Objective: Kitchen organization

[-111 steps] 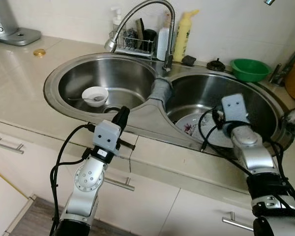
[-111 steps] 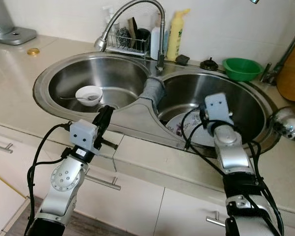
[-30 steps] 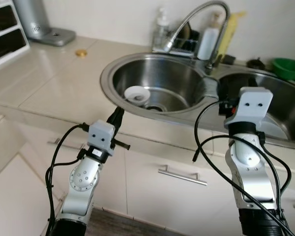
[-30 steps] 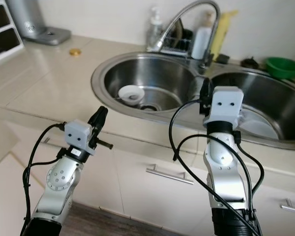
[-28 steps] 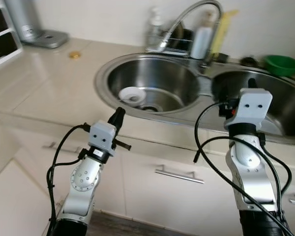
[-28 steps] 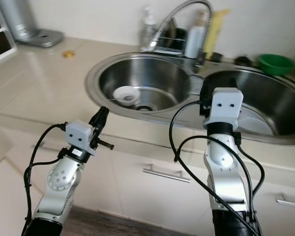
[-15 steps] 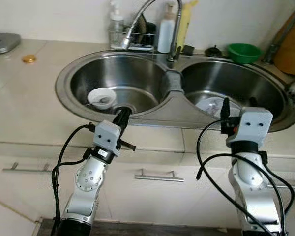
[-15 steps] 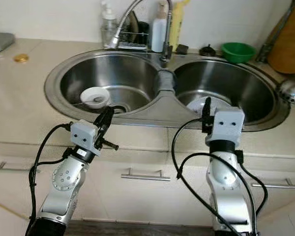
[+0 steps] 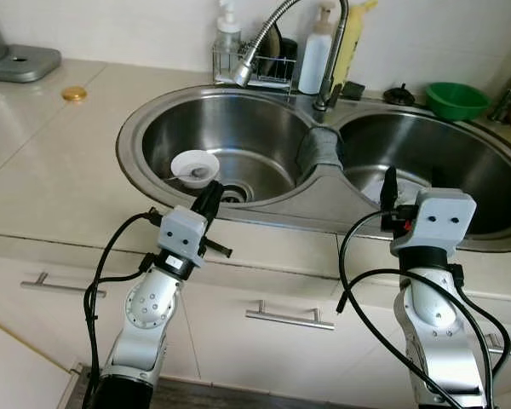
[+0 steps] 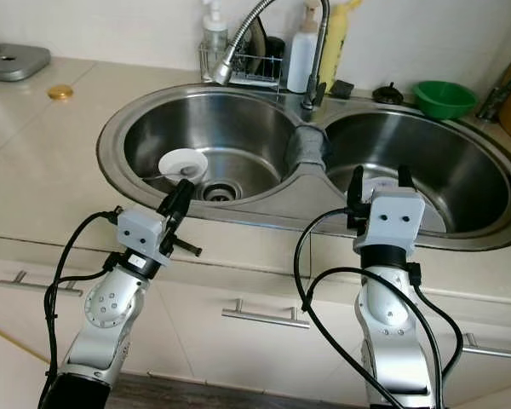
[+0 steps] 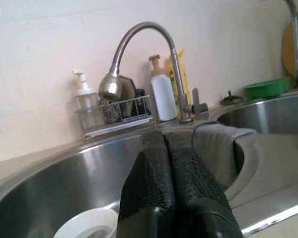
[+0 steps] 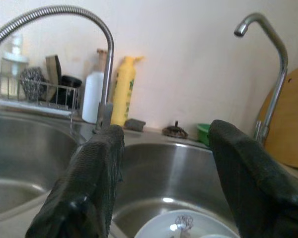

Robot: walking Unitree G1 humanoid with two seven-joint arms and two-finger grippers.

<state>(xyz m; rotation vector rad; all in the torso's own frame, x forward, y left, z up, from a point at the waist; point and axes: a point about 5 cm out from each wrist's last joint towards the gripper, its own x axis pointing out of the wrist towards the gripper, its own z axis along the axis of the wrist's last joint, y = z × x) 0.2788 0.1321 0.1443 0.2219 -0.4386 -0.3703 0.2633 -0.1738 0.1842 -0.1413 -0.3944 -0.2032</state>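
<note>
A white bowl (image 9: 195, 164) with a spoon in it sits in the left basin of the double steel sink (image 9: 128, 128). In the right basin lies a patterned plate (image 12: 188, 225), partly hidden behind my right arm in the head views. My left gripper (image 9: 213, 189) is shut and empty. It hovers at the sink's front rim, just in front of the bowl, and its closed fingers (image 11: 164, 163) point at the faucet. My right gripper (image 10: 379, 181) is open and empty, raised at the front rim of the right basin.
A grey cloth (image 9: 319, 146) drapes over the divider below the faucet (image 9: 277, 21). Behind the sink stand a rack of scrubbers (image 9: 255, 72), bottles (image 9: 351, 34) and a green bowl (image 9: 456, 98). A gold lid (image 9: 73, 93) lies on the left counter. Cabinet handles (image 9: 289, 317) are below.
The camera swung left, then back toward the sink. My right gripper has drawn back from over the plate to the basin's front rim. The left gripper stays shut.
</note>
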